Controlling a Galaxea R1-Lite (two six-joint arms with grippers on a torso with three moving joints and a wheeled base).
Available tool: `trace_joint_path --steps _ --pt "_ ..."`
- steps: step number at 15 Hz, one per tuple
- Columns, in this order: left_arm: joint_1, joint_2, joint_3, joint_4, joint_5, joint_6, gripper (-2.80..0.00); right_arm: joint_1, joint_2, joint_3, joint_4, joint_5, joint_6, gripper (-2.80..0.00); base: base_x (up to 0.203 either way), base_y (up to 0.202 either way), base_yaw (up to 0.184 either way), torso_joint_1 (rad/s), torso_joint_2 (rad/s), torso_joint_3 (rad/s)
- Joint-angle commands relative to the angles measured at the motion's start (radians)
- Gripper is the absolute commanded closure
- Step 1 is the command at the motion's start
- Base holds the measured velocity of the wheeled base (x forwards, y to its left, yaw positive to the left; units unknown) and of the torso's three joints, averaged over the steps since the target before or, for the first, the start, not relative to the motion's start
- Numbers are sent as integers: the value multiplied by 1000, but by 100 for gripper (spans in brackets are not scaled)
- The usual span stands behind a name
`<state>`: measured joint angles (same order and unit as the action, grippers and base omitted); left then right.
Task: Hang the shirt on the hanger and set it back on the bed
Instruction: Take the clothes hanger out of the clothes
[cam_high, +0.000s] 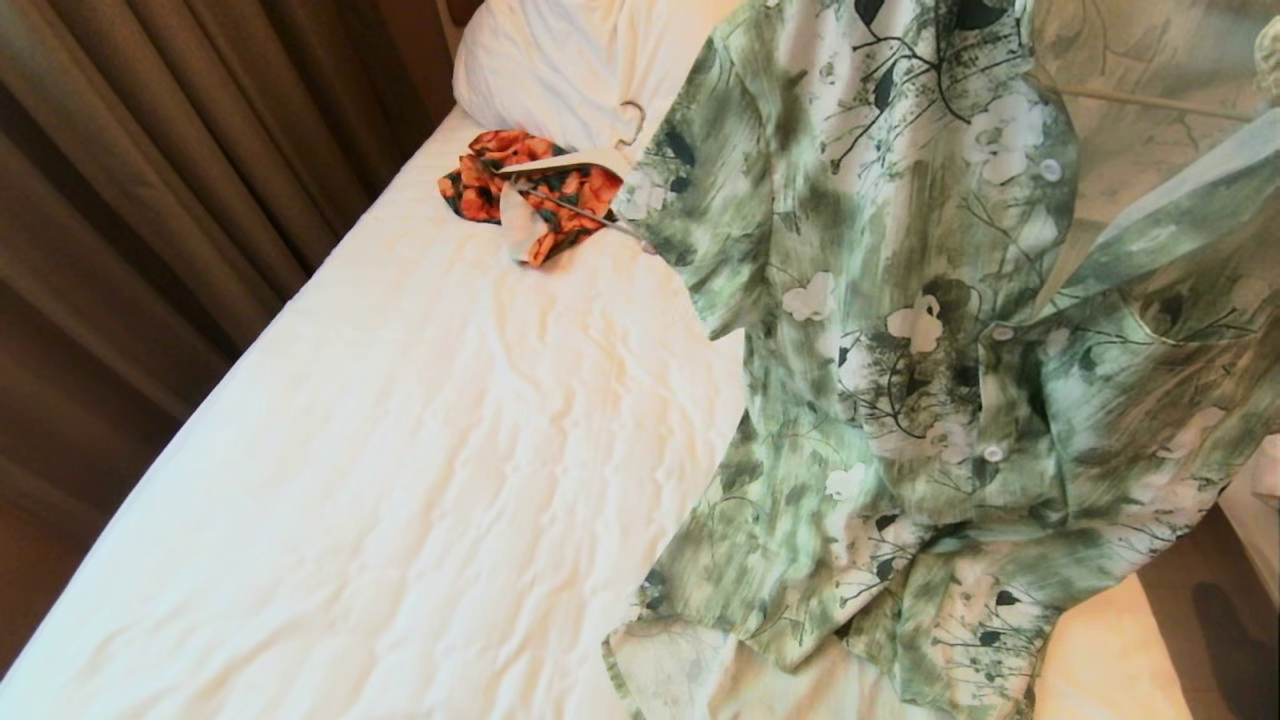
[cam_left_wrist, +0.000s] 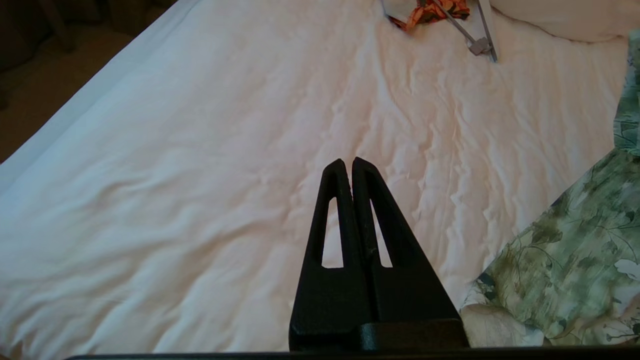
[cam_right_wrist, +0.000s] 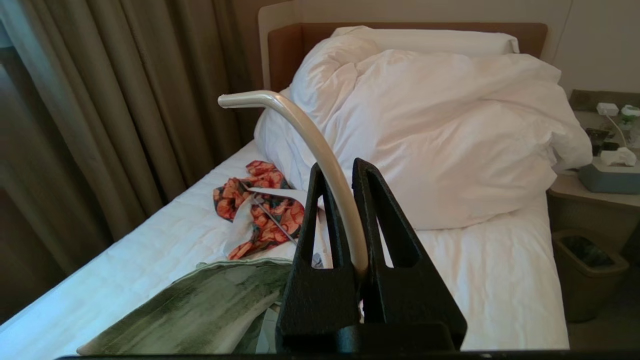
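The green-and-white floral shirt hangs in the air over the bed's right side, its hem trailing onto the white sheet. A thin cream bar of the hanger shows through the fabric near the top. In the right wrist view my right gripper is shut on the hanger's curved cream hook, with the shirt's collar just below. My left gripper is shut with nothing in it, above the bare sheet and beside the shirt's hem. The head view shows neither gripper.
A small orange-and-black floral garment on a broad white hanger lies near the big white pillow. Brown curtains run along the bed's left side. A nightstand and a bin stand to the right of the bed.
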<state>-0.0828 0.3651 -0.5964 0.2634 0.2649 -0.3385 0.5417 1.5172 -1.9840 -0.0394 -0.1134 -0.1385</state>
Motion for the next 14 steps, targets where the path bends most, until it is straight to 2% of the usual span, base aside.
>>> trace_joint_path --steps 1,5,14 --pt "-2 3 4 0 -1 -2 0 -9 4 1 -1 6 0 0 0 0 0 0 0 0" --pt "-2 5 -5 1 -14 -16 0 -11 -3 1 1 27 52 0 0 0 0 0 0 0" --pt "25 -79 49 -7 -7 -6 0 -17 -14 16 2 21 53 0 0 0 0 0 0 0"
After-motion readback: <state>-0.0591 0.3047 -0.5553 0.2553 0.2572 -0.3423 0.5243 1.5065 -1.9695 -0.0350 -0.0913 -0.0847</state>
